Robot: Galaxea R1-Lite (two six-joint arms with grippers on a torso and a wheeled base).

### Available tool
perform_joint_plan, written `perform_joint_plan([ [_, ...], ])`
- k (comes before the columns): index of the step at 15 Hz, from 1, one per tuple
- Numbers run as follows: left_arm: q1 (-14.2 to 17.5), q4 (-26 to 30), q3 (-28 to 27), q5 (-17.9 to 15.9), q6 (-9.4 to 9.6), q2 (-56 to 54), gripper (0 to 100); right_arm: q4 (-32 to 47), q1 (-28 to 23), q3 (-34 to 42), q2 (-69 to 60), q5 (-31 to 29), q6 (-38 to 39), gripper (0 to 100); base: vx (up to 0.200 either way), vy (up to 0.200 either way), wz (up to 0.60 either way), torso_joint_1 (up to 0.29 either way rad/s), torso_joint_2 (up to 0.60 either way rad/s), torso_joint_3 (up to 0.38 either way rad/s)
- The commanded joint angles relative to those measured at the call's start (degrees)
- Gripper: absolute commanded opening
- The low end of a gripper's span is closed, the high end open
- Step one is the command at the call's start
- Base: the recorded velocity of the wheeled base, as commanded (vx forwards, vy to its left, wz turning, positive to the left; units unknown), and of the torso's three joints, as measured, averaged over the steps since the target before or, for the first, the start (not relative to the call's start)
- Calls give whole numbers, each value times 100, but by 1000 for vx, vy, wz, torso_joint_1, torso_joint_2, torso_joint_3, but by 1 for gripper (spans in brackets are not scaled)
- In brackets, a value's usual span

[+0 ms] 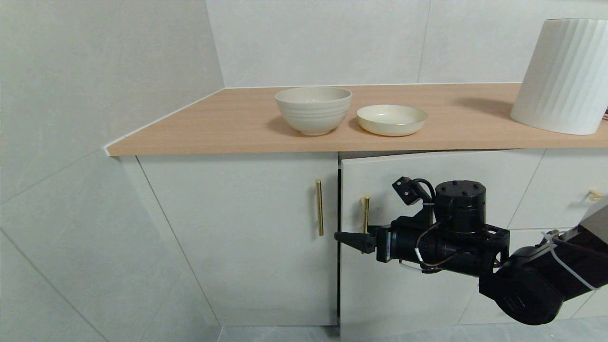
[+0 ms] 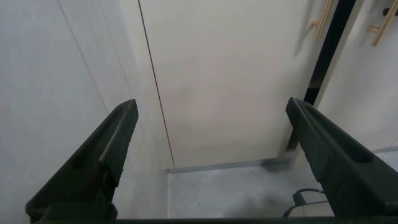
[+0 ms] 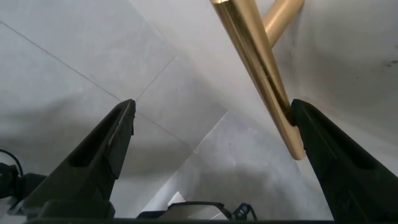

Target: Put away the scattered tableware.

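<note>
The ribbed cream bowl [image 1: 313, 110] and the shallow cream plate [image 1: 392, 119] are sitting side by side, just apart, on the wooden table [image 1: 199, 133]. Both are looking like glazed ceramic or hard melamine to me: stiff, smooth, probably slippery and liable to chip, with the bowl the heavier. I would be pinching each over its rim, since the bowl's body looks too broad to span. The right arm's jaws are standing wide open. The brass handle [image 3: 261, 68] of the right cabinet door [image 1: 456, 166] is passing between them, just beside one finger [image 3: 336, 168] and unclamped, and that door is hanging slightly ajar. The left arm's jaws are gaping wide too, holding nothing, facing the left cabinet door [image 2: 230, 81] near the floor [image 2: 236, 186]. A white ribbed container [image 1: 563, 76] is standing at the table's right end. I am seeing no label or writing anywhere.
</note>
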Motion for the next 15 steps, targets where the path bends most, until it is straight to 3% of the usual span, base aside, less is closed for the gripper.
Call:
perform_joint_plan([
  [1,4,1,1,1,0,0,100,6,117,-9,-27,2,1,100,0,0,0,0,0,0],
  [8,4,1,1,1,0,0,100,-29,249,88,-159,-25,9,100,0,0,0,0,0,0],
  [15,4,10,1,-8,26,0,100,-38,258,870,-1002,2,80,100,0,0,0,0,0,0],
])
